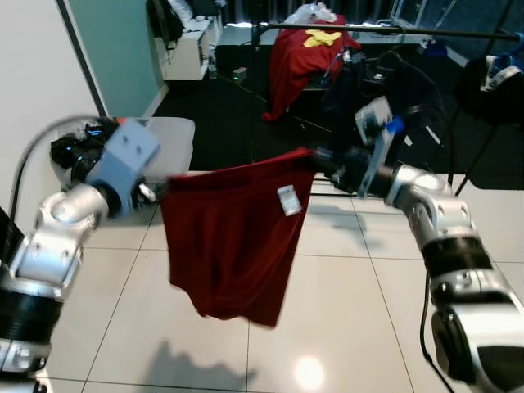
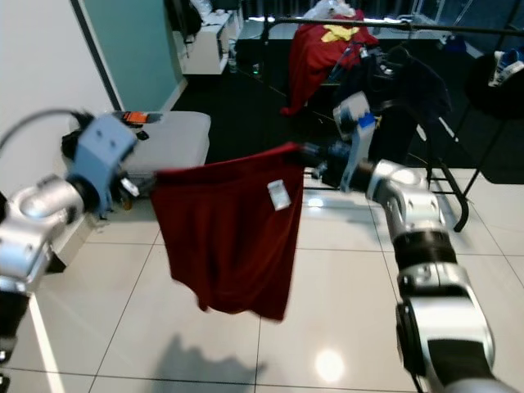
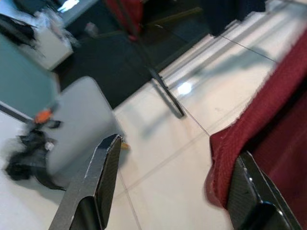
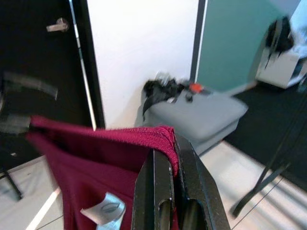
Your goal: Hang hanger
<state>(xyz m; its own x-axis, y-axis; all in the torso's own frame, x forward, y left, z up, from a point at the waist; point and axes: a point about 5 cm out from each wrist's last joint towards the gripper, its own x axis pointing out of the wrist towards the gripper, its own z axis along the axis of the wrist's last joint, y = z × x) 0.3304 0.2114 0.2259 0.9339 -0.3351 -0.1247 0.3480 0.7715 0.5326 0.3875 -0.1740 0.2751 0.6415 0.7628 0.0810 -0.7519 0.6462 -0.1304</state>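
A red garment (image 1: 233, 246) is held stretched between the two grippers, its top hem running left to right. The right gripper (image 4: 175, 158) is clamped on one corner. The left gripper (image 3: 172, 187) is spread wide, the other corner lying against one finger. The rail (image 1: 385, 30) lies ahead, nearer the right arm.

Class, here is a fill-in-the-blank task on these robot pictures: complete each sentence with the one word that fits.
1. The garment stretched between the two grippers is dark ____.
2. The right gripper has its fingers ____ on the garment's edge.
3. The left gripper has its fingers ____, one inside the fabric.
4. A small ____ label hangs near the garment's top.

Missing words: red; shut; open; white
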